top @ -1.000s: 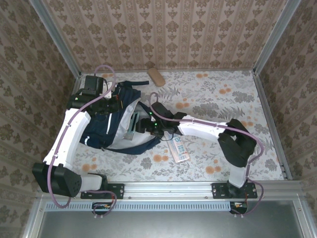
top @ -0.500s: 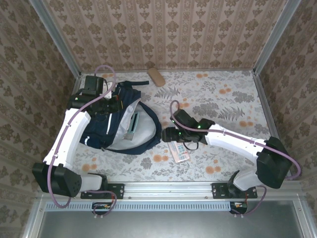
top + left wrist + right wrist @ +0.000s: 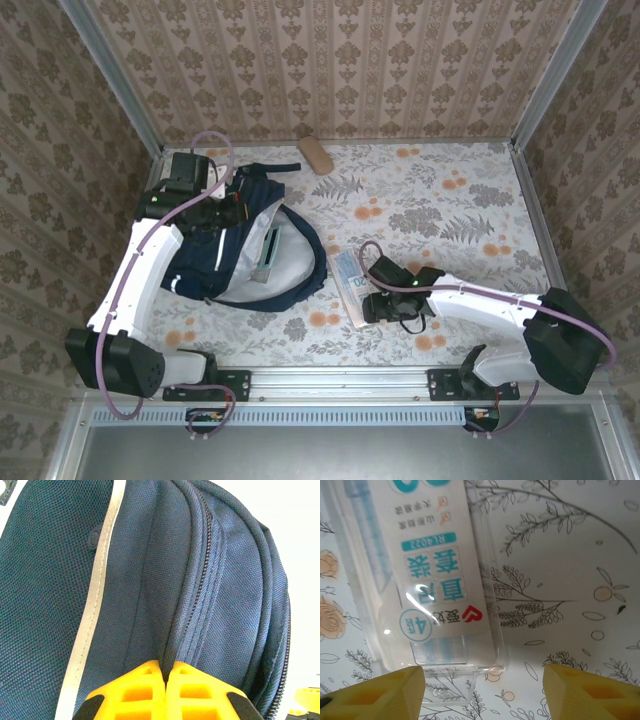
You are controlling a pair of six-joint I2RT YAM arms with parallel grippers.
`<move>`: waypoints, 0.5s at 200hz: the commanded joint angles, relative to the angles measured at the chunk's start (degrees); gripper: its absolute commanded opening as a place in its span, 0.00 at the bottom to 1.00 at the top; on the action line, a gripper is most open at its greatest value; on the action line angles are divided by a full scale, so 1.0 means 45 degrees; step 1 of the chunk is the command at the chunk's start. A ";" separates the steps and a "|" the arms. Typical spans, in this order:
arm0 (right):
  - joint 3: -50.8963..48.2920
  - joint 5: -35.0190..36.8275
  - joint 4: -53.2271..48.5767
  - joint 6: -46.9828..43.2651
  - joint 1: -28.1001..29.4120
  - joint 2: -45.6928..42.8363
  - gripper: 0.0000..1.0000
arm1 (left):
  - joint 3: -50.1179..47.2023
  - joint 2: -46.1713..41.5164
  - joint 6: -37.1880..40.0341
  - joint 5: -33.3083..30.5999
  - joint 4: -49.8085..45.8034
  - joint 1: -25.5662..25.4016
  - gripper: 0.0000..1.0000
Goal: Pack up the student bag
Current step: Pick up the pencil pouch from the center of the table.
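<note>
The student bag (image 3: pixel 205 262), navy with a white stripe and pale grey lining, lies open at the left of the table. My left gripper (image 3: pixel 226 214) is shut on a fold of its navy fabric (image 3: pixel 150 580) beside the zip, the yellow fingertips (image 3: pixel 145 680) pressed together on it. A clear plastic ruler pack (image 3: pixel 350 282) with teal print lies right of the bag. My right gripper (image 3: pixel 373 304) hovers low at the pack's near end (image 3: pixel 435 580), open, its fingers (image 3: pixel 385 692) either side of the pack's corner and apart from it.
A slim pale pack (image 3: pixel 268 250) sits inside the bag's grey lining. A small brown block (image 3: pixel 315 155) lies at the back wall. Flowered tablecloth (image 3: pixel 450 200) stretches free to the right. Metal rails edge the table on every side.
My right arm has pulled back from the bag's mouth, moving right and nearer, and now sits at the ruler pack's near end with its jaws somewhat narrower. The left arm has not moved.
</note>
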 commanded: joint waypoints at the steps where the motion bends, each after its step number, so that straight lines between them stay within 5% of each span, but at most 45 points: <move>1: -0.0475 -0.0521 0.0498 0.1246 0.0101 -0.0316 0.61 | 0.0532 -0.0451 0.0161 0.0561 0.0135 -0.0012 0.00; 55: -0.2246 -0.1163 0.3353 0.6485 0.0421 -0.1416 0.54 | 0.0322 -0.0492 0.0126 0.0601 0.0274 -0.0013 0.00; 100: -0.3097 -0.1546 0.5854 0.8502 0.0448 -0.0725 0.42 | 0.0344 -0.0491 0.0161 0.0612 0.0225 -0.0008 0.00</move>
